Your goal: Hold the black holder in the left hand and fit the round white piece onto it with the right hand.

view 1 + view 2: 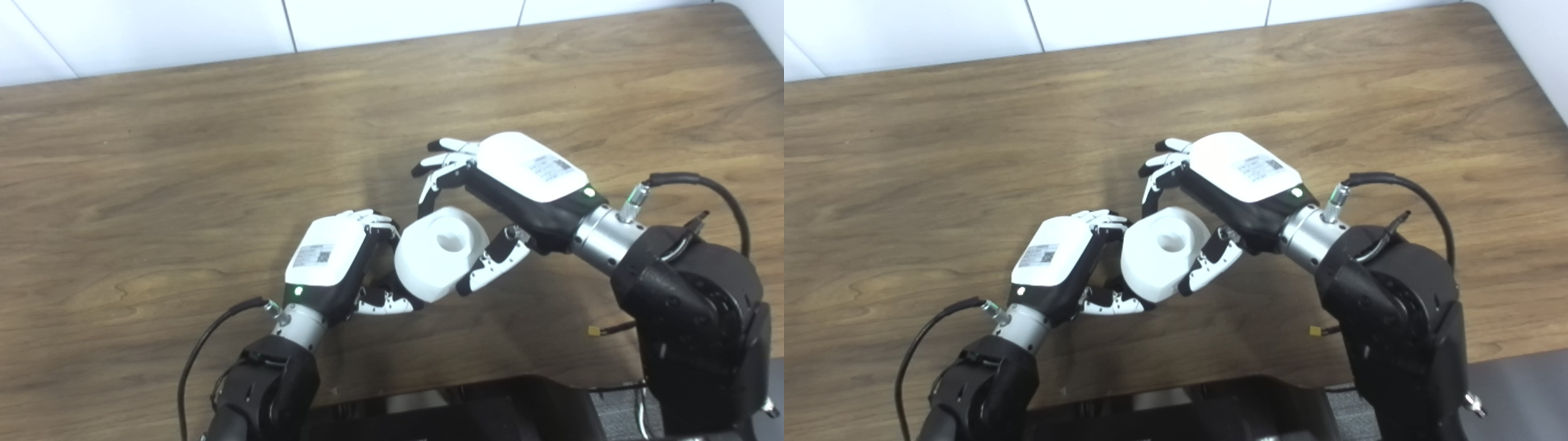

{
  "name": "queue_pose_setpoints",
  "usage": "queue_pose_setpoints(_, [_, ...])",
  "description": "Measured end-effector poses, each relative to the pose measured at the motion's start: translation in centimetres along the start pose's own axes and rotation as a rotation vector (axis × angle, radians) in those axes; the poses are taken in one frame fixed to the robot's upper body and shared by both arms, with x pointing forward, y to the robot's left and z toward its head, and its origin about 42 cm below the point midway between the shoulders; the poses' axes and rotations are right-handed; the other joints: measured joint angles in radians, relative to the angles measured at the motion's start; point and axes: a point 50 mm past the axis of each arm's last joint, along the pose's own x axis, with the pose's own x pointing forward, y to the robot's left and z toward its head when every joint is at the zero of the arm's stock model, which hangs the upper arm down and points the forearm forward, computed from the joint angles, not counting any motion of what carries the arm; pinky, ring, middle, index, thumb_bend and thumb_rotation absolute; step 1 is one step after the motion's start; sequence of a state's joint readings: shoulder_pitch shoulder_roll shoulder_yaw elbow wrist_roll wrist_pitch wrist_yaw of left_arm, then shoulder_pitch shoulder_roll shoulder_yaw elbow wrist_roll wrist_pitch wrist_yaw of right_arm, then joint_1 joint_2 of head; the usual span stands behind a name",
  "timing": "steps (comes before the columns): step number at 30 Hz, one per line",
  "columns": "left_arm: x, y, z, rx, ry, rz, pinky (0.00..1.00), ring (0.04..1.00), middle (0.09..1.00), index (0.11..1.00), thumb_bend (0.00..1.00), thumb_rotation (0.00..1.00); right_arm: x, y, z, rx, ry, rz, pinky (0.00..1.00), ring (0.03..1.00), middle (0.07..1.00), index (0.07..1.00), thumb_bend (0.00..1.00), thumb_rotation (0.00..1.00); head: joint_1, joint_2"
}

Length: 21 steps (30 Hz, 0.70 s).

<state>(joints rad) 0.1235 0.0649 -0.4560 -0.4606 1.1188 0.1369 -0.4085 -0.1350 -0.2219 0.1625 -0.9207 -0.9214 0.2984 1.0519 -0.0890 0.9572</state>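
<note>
**White piece held between both robot hands, holder hidden**

The right robot hand (490, 202) comes in from the right with its palm turned down and toward the centre. Its fingers (438, 165) curl over the far side of the white piece (438, 254) and its thumb (493, 263) lies along the near right side. The thumb appears to touch the piece, but the upper fingers look slightly clear of it, so the hand seems to cup and steady the piece more than clamp it. That arrangement suits pushing it leftward.

The left robot hand (1059, 263) meets it from the other side. Its fingers are bent round something at the piece's left edge, its fingertips are over the top and its thumb (1108, 303) is tucked underneath. The black holder cannot be made out, because the hand and the piece cover the place where it would sit. Judging by the task, the left hand is probably closed on it and bracing it against the push.

The white piece is a thick round block with a bore facing up and toward the cameras, tilted. It hangs just above the wooden surface (184, 184), between the two hands. It touches the left fingers. Whether it is seated on the holder cannot be seen.
</note>
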Motion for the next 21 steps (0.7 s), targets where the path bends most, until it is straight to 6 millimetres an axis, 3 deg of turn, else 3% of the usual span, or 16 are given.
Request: queue_pose_setpoints(21, [0.11, -0.02, 0.23, 0.004, 0.004, 0.002, 0.88, 0.858, 0.774, 0.489, 0.51, 0.05, 0.73, 0.6, 0.3, -0.029, 0.009, 0.01, 0.9, 0.935, 0.834, 0.484, 0.52, 0.15, 0.003, 0.003])
